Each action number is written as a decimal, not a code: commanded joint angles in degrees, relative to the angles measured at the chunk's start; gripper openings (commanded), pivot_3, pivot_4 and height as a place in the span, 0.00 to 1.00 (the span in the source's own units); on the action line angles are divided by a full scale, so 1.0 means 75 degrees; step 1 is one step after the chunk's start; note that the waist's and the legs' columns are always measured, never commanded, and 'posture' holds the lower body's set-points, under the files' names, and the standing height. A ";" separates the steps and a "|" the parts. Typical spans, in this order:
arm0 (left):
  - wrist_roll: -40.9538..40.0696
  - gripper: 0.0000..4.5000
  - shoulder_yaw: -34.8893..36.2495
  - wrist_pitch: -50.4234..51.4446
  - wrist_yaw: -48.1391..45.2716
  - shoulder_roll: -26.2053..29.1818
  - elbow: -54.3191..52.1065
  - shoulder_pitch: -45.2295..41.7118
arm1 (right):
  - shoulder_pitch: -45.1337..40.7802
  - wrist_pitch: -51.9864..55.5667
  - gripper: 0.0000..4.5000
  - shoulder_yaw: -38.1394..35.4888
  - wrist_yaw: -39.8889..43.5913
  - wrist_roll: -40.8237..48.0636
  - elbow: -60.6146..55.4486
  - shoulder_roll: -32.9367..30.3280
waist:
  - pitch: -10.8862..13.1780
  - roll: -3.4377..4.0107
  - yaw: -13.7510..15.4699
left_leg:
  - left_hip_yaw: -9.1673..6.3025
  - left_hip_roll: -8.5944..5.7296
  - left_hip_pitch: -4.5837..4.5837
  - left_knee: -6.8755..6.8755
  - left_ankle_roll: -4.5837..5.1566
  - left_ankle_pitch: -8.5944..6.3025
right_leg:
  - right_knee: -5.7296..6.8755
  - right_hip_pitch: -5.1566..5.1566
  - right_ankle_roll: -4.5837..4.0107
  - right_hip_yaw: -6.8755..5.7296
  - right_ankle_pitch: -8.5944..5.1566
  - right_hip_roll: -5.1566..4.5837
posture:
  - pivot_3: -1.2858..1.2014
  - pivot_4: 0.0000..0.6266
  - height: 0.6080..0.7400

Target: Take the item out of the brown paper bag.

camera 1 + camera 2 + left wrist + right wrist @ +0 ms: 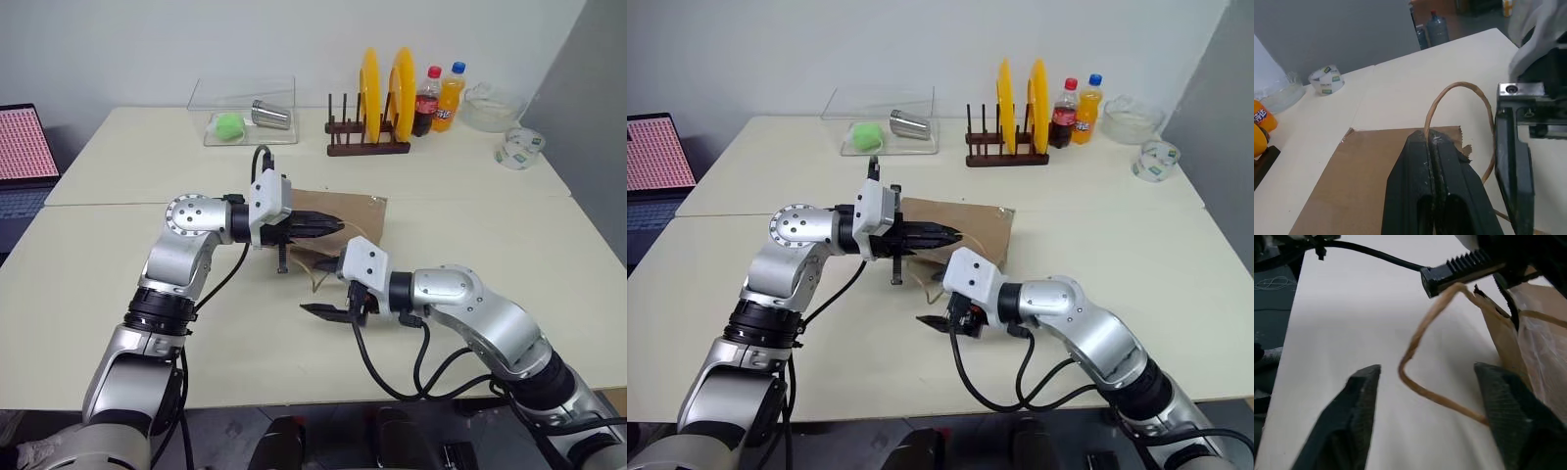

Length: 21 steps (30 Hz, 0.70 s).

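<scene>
Cream tabletop (118, 284) carries the brown paper bag (1361, 176); left gripper (1434, 142) pinches its loop handle (1459, 90), right gripper (1425, 382) gapes beside it.

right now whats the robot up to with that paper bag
The left gripper has its jaws shut on the pale loop handle of the brown paper bag, holding the mouth up off the table. The right gripper is at the bag's opening with its jaws apart on either side of the handle, gripping nothing. The item to be taken out cannot be made out.
</scene>
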 commanded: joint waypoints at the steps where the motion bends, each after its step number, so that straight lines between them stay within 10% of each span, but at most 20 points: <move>1: 0.0033 0.00 0.0171 -0.0243 -0.0037 -0.0001 0.0016 -0.0292 | -0.0166 -0.0142 0.40 0.0056 -0.0051 -0.0265 0.0062 0.0160 | 0.0000 0.0000 0.0000 | 0.0000 0.0000 0.0000 0.0000 0.0000 0.0000 | 0.0000 -0.0001 0.0000 0.0000 0.0000 0.0000 | 0.52 0.24 1.00; 6: 0.0131 0.00 0.0177 -0.0298 0.0075 -0.0023 0.0187 -0.0447 | -0.0135 -0.0438 0.01 0.0307 0.0085 -0.0814 0.0327 0.0059 | 0.0000 0.0000 -0.0003 | 0.0000 -0.0001 0.0000 0.0000 0.0000 0.0000 | 0.0000 -0.0002 0.0000 0.0001 0.0000 0.0000 | 0.52 0.24 1.00; 21: 0.0168 0.00 0.0462 0.0645 0.0918 -0.0376 0.1034 -0.1875 | 0.0522 -0.2309 0.01 0.1265 0.0979 -0.3055 0.0820 -0.1405 | 0.0002 -0.0004 0.0009 | -0.0001 -0.0005 -0.0005 0.0002 0.0000 0.0000 | -0.0003 -0.0001 0.0002 -0.0003 -0.0001 -0.0001 | 0.52 0.24 1.00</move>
